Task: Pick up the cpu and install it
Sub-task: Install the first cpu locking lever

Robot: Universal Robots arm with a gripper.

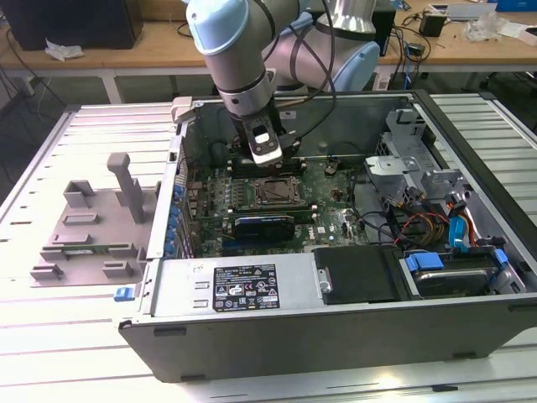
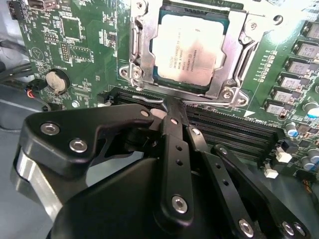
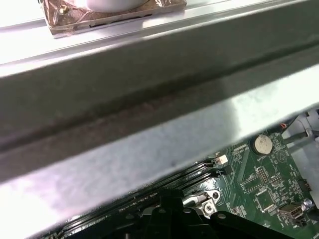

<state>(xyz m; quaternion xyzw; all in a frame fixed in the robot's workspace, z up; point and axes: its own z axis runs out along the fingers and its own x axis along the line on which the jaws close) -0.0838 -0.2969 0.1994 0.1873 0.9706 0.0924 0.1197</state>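
Claw (image 2: 172, 107) closed, empty; cpu (image 2: 192, 50) seated in socket (image 2: 137, 55).

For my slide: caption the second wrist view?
Cpu seated in motherboard socket; gripper closed just beside it.

I log: cpu (image 2: 192, 50) pale silver-grey with dark print; motherboard (image 2: 84, 55) green; gripper (image 2: 172, 107) black; computer case (image 1: 336, 336) dark grey; plastic fixture (image 1: 92, 227) grey; arm (image 1: 231, 50) pale blue and silver.
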